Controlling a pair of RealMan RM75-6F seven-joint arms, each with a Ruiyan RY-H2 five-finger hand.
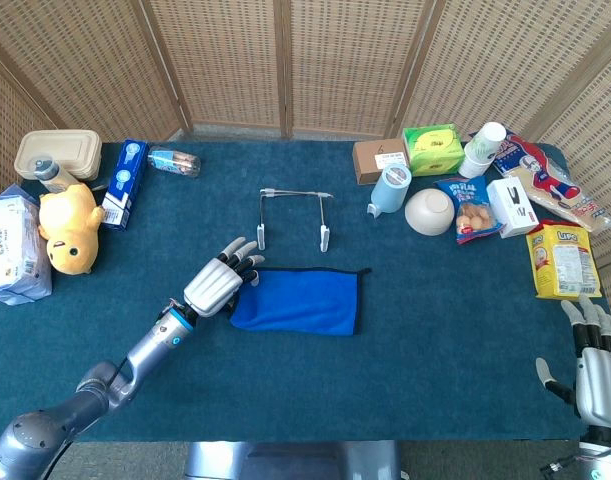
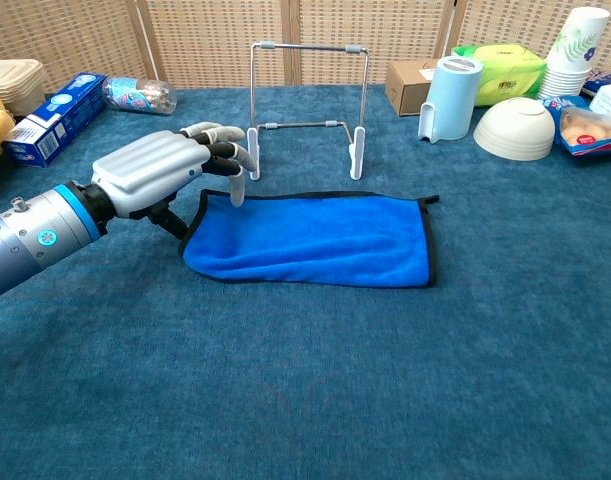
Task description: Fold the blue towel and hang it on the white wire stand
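Note:
The blue towel lies folded flat on the teal table, just in front of the white wire stand, which stands upright and bare. My left hand is at the towel's left edge. Its fingers are spread above the far-left corner, one fingertip touches the cloth, and the thumb sits low against the edge. I see no closed grip. My right hand hovers at the table's front right corner, fingers straight and holding nothing; the chest view does not show it.
A blue cup, white bowl, cardboard box, green pack and snack bags crowd the right side. A yellow plush, toothpaste box and lidded container stand at the left.

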